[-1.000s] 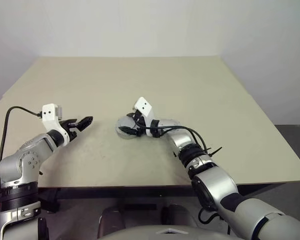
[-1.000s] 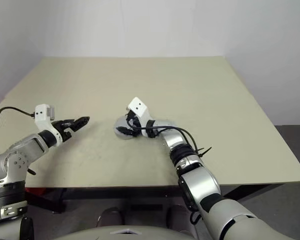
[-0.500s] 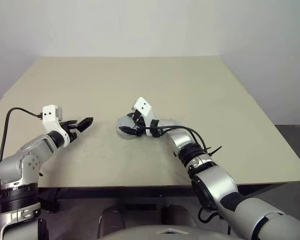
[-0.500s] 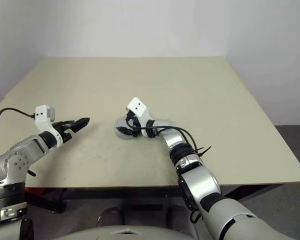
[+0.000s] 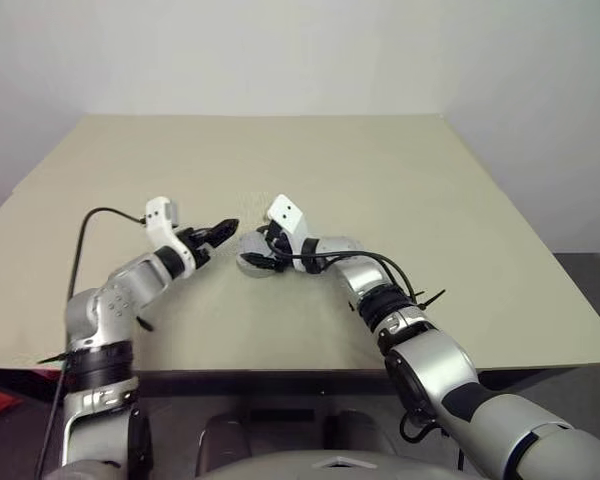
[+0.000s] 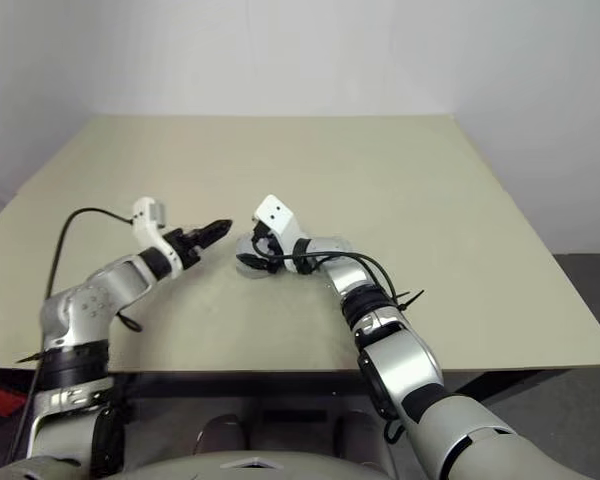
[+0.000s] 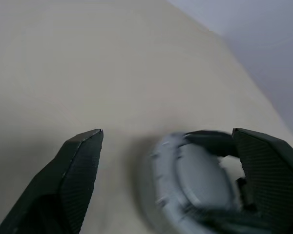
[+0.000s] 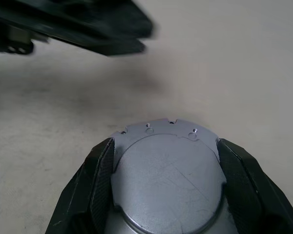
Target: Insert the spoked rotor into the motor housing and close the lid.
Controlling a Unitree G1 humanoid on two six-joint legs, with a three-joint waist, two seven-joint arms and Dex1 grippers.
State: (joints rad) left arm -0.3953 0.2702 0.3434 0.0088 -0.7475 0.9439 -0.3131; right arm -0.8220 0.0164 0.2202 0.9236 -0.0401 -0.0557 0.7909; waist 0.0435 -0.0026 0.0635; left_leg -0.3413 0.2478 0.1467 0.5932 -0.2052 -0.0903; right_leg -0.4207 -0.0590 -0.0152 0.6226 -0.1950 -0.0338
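A round silver-grey puck (image 5: 248, 248), the motor housing with its lid (image 8: 166, 180) lying flat on top, sits on the table near the middle. My right gripper (image 5: 261, 256) reaches it from the right, one finger against each side of it, shut on it. My left gripper (image 5: 224, 230) hovers open just left of the puck and points at it. In the left wrist view the puck (image 7: 193, 183) lies ahead, between the spread fingers (image 7: 83, 161). The spoked rotor is out of view. Nothing of the housing's inside shows.
The beige table (image 5: 380, 170) stretches wide behind and to both sides of the puck. Its front edge (image 5: 280, 372) runs close below my arms. A black cable (image 5: 100, 215) loops off my left wrist.
My left arm has swung right across the table, bringing its open gripper next to the puck. The right gripper and the puck have stayed where they were.
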